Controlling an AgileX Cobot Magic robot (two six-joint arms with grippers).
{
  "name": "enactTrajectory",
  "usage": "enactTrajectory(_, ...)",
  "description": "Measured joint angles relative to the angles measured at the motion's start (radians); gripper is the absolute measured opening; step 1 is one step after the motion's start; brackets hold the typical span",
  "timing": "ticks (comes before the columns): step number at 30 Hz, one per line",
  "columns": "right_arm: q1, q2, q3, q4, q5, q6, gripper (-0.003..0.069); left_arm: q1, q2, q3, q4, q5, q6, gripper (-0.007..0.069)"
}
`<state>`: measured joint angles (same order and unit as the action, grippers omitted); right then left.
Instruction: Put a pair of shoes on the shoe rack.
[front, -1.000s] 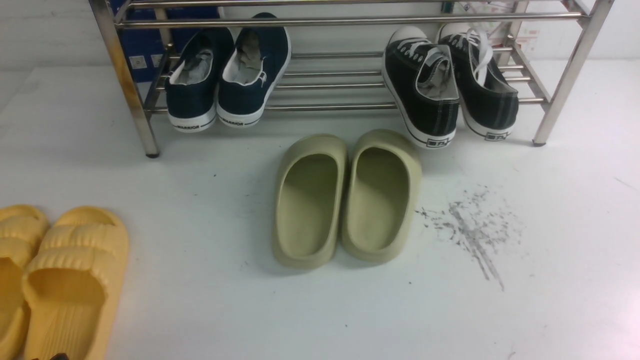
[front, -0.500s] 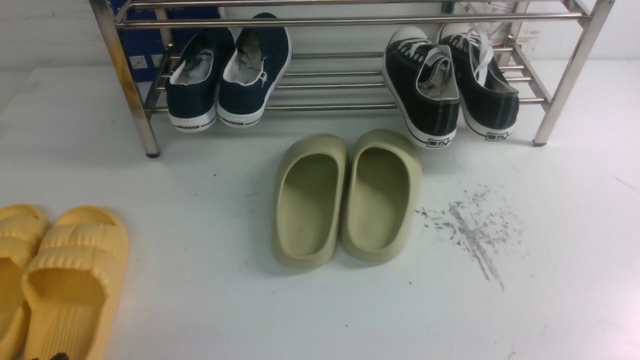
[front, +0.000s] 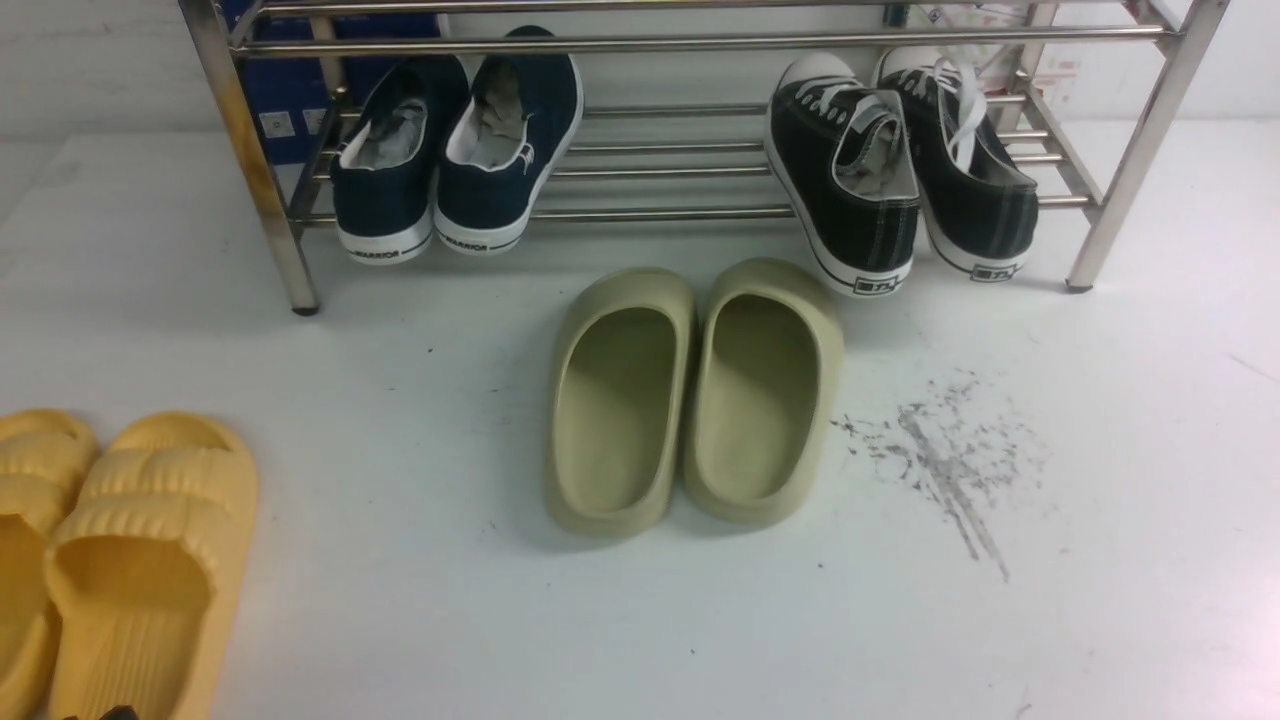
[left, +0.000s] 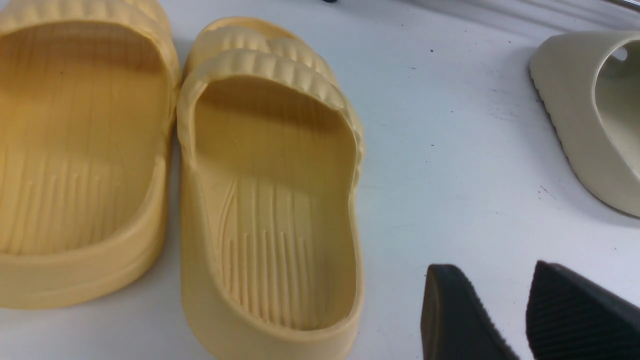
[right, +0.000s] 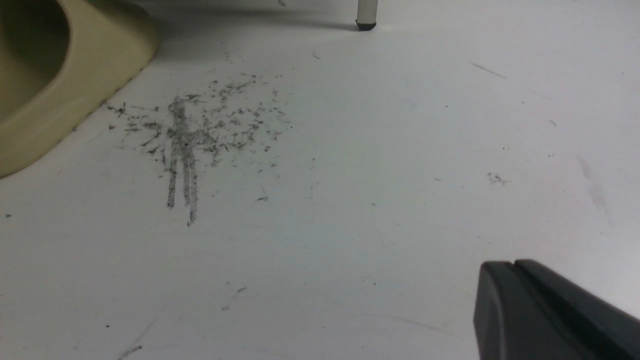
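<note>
Nothing moved: pair of shoes (front: 898, 180) racked, far from both end effectors.

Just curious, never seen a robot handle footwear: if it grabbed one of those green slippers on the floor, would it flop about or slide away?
The green slipper looks like one thick moulded foam shell, so it would probably keep its shape and feel light. Its wall is rounded and smooth, so a pinch there might slip. It lies flat on the floor, so a push would likely slide it, not tip it.

White scuffed floor (front: 1050, 620) — pale wall (front: 90, 60) behind, seemingly.
</note>
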<state>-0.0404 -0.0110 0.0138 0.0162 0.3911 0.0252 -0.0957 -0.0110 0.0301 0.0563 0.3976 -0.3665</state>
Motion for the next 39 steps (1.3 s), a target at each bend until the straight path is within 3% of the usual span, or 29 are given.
enactTrajectory(39,0.0,0.0,0.0,-0.003,-0.002,0.0,0.0093,0.0,0.0,0.0,0.0,0.001,0.0,0.0239)
